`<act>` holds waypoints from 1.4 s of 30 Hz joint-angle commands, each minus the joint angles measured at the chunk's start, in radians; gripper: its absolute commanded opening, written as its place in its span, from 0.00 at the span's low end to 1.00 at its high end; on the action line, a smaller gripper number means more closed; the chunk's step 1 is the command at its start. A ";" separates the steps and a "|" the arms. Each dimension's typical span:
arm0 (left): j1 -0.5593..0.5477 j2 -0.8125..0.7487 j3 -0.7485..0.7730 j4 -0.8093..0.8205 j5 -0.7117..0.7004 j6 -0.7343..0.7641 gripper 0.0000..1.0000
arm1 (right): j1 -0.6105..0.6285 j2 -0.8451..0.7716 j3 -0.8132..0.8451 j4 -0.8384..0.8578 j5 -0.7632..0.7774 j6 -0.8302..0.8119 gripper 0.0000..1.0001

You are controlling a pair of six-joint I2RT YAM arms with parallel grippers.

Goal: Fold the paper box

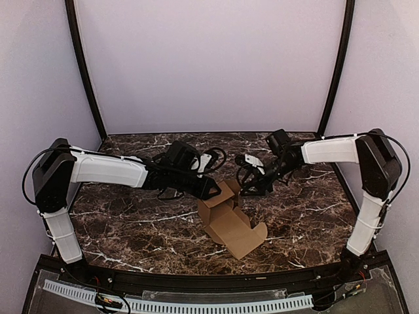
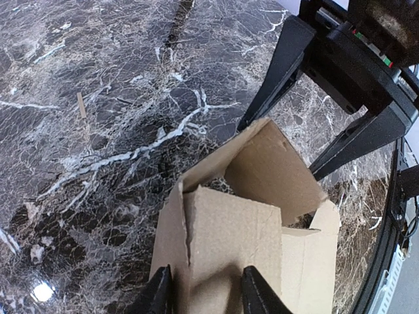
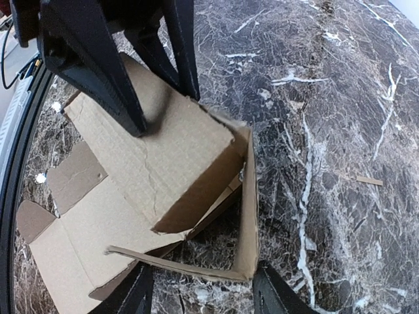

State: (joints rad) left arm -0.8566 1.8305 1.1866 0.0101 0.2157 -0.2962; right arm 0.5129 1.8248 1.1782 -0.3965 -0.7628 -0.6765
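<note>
The paper box [image 1: 226,219] is brown cardboard, half formed, standing in the middle of the marble table [image 1: 131,222] with one flap lying open toward the front. My left gripper [image 1: 215,190] comes at it from the left. In the left wrist view its jaws [image 2: 206,294] stand apart, both tips resting on one folded panel [image 2: 229,242]. My right gripper [image 1: 252,188] is at the box's far right side. It is open [image 3: 204,294], straddling the corner of a thin upright wall [image 3: 249,216]. The left arm's fingers [image 3: 98,72] press on the panel's top.
A small tan sliver [image 3: 368,180] lies on the marble beyond the box, also seen as a short strip [image 2: 81,104]. Black frame posts [image 1: 82,65] and lavender walls ring the table. A black rail [image 1: 216,281] runs along the near edge.
</note>
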 commanded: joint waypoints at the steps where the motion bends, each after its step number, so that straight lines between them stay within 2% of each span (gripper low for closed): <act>1: -0.002 0.007 -0.027 -0.058 -0.009 0.006 0.36 | 0.012 0.045 0.090 -0.029 -0.026 0.006 0.52; 7: -0.001 0.007 -0.029 -0.058 -0.007 0.005 0.36 | 0.003 0.105 0.129 -0.048 0.015 0.024 0.52; 16: -0.002 0.018 -0.016 -0.050 -0.008 0.008 0.36 | -0.001 0.072 0.082 -0.023 -0.016 0.055 0.53; 23: -0.001 0.026 -0.005 -0.063 -0.019 0.006 0.36 | 0.028 0.082 0.083 -0.104 -0.066 -0.038 0.56; 31: -0.002 0.042 0.011 -0.047 -0.019 -0.018 0.35 | 0.056 0.041 -0.033 0.104 0.016 0.081 0.56; 38: 0.005 0.039 0.002 -0.015 0.033 -0.074 0.35 | 0.070 0.036 -0.034 0.140 0.045 0.113 0.56; 42: 0.015 0.026 -0.019 0.062 0.081 -0.127 0.35 | 0.089 0.008 -0.078 0.211 0.103 0.160 0.56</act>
State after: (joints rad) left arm -0.8505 1.8462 1.1954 0.0410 0.2462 -0.3599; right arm 0.5697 1.8809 1.1439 -0.2745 -0.7136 -0.5709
